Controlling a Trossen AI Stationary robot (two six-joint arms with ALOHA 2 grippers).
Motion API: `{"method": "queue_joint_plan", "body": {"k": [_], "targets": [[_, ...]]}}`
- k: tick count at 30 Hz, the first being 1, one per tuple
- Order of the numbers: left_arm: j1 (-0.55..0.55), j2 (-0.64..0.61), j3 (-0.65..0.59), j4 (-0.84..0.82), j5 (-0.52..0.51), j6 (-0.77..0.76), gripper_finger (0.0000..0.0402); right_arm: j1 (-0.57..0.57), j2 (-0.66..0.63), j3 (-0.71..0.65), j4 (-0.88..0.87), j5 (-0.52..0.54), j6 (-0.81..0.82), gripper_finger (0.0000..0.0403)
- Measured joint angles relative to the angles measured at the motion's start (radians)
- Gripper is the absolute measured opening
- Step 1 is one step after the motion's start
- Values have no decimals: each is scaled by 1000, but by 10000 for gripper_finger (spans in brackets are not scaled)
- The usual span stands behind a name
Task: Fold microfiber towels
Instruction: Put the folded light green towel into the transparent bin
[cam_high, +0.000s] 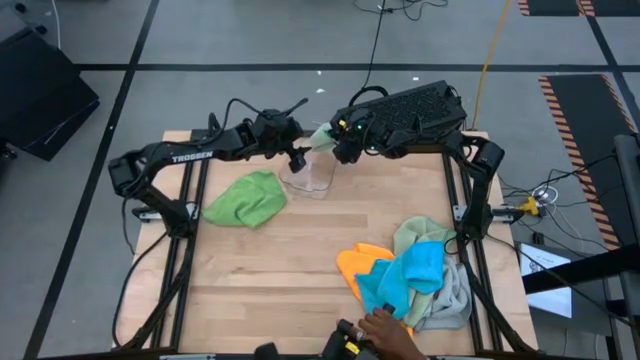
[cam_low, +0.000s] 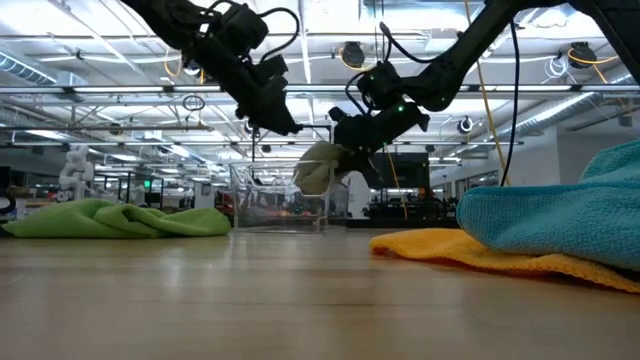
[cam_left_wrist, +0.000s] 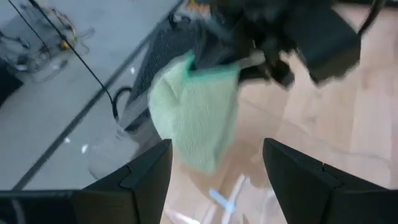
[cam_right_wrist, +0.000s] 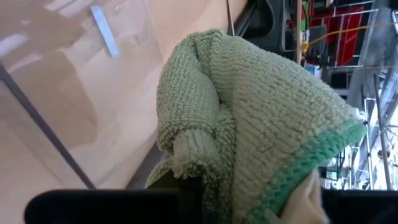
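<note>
A folded sage green towel (cam_high: 322, 135) hangs from my right gripper (cam_high: 337, 143), which is shut on it, above the far side of a clear plastic bin (cam_high: 315, 178). In the low view the towel (cam_low: 320, 165) hangs at about the height of the bin's rim. My left gripper (cam_high: 297, 158) stands open just left of the towel, over the bin, touching nothing; its wrist view shows the towel (cam_left_wrist: 196, 112) ahead of its spread fingers. A bright green towel (cam_high: 245, 198) lies crumpled on the table to the left. Orange (cam_high: 355, 265), blue (cam_high: 410, 272) and light grey (cam_high: 455, 295) towels lie heaped near right. My right gripper pinches the bunched upper end of the sage green towel (cam_right_wrist: 205, 168) between its two fingers, with several layers folded together. The fingers come from the table's right, slanting a little down. The towel hangs below them, clear of the table; whether it touches the bin cannot be told.
A person's hand (cam_high: 385, 325) reaches in at the near edge beside the heap of towels. A pale sage cloth (cam_high: 420, 232) lies at the heap's far side. Bare wood (cam_high: 290, 270) spreads across the middle and near left.
</note>
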Motion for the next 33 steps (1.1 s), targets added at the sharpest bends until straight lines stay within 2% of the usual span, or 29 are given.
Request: {"method": "queue_joint_plan", "body": {"k": [5, 10, 13, 18, 21, 24, 27, 29, 33], "targets": [[3, 60, -1, 52, -2, 65, 253, 2, 1, 0, 36, -7, 78, 59], [-15, 159, 0, 175, -62, 157, 258, 1, 1, 0, 31, -6, 159, 59], [-44, 210, 0, 255, -177, 223, 279, 1, 1, 0, 29, -4, 182, 59], [-110, 260, 0, 394, -428, 366, 331, -6, 1, 0, 25, -8, 233, 59], [-129, 271, 0, 442, -450, 448, 351, -13, 1, 0, 22, -44, 269, 59], [-135, 282, 0, 459, -412, 482, 357, -19, 1, 0, 22, -87, 294, 59], [-129, 296, 0, 465, -392, 494, 347, -19, 1, 0, 22, -90, 303, 59], [-119, 300, 0, 455, -392, 493, 327, -19, 1, 0, 21, -90, 304, 59], [-108, 306, 0, 458, -394, 497, 246, -19, 1, 0, 23, -90, 303, 59]]}}
